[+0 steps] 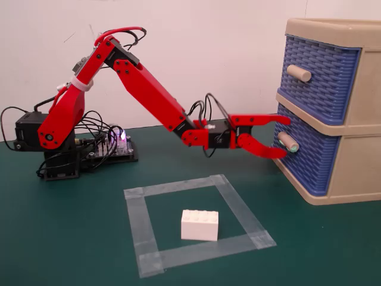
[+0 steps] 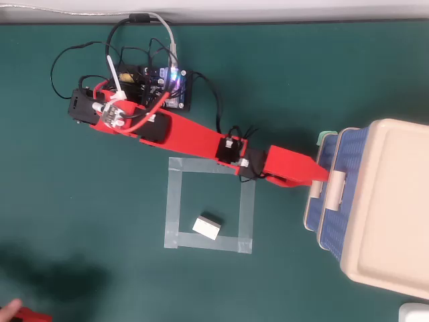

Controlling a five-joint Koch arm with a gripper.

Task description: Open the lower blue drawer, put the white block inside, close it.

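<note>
The lower blue drawer (image 1: 311,159) sits closed in the beige cabinet (image 1: 357,173), and its teal-tipped peg handle (image 1: 288,142) points toward the arm. My red gripper (image 1: 284,137) is open, with one jaw above the handle and one below it, close to the drawer front. In the overhead view the gripper (image 2: 320,177) reaches the cabinet (image 2: 389,201) front. The white block (image 1: 199,225) lies on the green mat inside a clear tape square (image 1: 137,226). It also shows in the overhead view (image 2: 208,228), well apart from the gripper.
The upper blue drawer (image 1: 321,77) with a plain beige handle is closed above. The arm base and a lit circuit board (image 2: 167,87) with cables stand at the far left. A fingertip (image 2: 9,308) shows at the overhead view's bottom left corner.
</note>
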